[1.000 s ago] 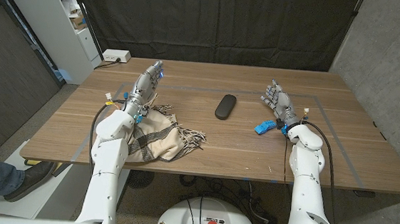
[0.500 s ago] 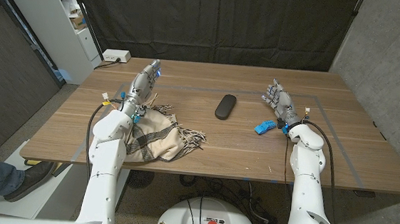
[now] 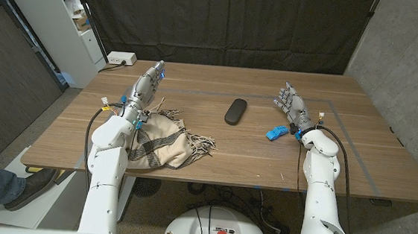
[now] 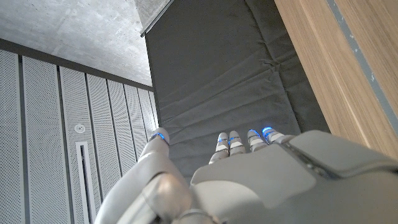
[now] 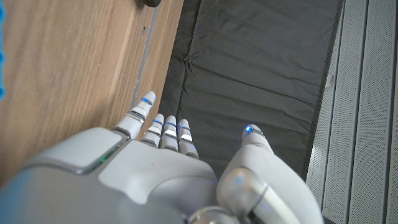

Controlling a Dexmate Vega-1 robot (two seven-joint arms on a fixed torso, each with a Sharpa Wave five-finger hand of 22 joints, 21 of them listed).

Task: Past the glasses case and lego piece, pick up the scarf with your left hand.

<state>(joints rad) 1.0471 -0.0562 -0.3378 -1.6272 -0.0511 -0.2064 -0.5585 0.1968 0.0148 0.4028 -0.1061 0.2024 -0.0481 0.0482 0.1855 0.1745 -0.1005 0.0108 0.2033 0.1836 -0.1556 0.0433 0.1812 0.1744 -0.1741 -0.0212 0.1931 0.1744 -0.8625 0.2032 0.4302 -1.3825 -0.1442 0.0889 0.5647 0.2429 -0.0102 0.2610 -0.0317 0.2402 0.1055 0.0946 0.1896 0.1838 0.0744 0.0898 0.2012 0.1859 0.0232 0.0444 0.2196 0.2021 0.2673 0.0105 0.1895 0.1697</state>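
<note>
The scarf [image 3: 164,139] lies bunched on the wooden table [image 3: 265,162] toward the robot's left, a beige heap with dark stripes, its fringe trailing out toward the middle of the table. Its near side runs close to the table's front edge, and the left forearm crosses over that side of it. Up beyond the scarf's far end, the left hand [image 3: 145,88] is raised, fingers stretched out straight and close together, pointing off toward the far left part of the table. It has nothing in it, and from the head view it looks to be above the wood rather than on it, though that is hard to judge. From the left wrist camera the fingertips [image 4: 268,132] glow blue against the dark curtain.

Out in the middle, the glasses case [image 3: 235,111] sits alone, dark and oval, with bare wood all around it and well apart from the scarf's fringe. Further to the robot's right, the blue lego piece [image 3: 275,133] lies just beside the right wrist. The right hand [image 3: 291,105] stands up above it, fingers spread and loosely opened, empty.

At the far left corner a white power strip [image 3: 122,58] rests close to the back edge.
</note>
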